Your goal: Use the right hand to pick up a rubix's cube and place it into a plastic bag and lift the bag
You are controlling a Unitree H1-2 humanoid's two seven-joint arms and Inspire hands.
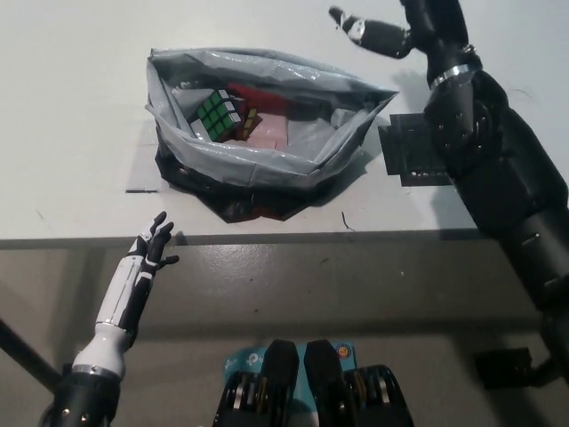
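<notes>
Rubik's cube (218,115) lies inside the plastic bag (267,160), in the left part of it, with a green face turned up and to the left. Just beside the cube, on its right, flat red and pink things (267,132) lie in the bag too. The bag is grey and stands open on the white table (80,133); its rim is folded outward all around and the mouth is wide and not covered. The near side of the bag is close to the front edge of the table, and dark folds of the bag stick out below it toward this edge.

Above the far right corner of the bag, the black right hand (375,32) is raised, apart from the rim, empty, with the fingers spread and pointing to picture left. A dark flat mat (418,156) lies on the table just right of the bag, partly hidden under the right arm.

Below the table edge, at lower left, the white left hand (153,243) rests with fingers apart, holding nothing. Wide bare table lies left of the bag and behind it.
</notes>
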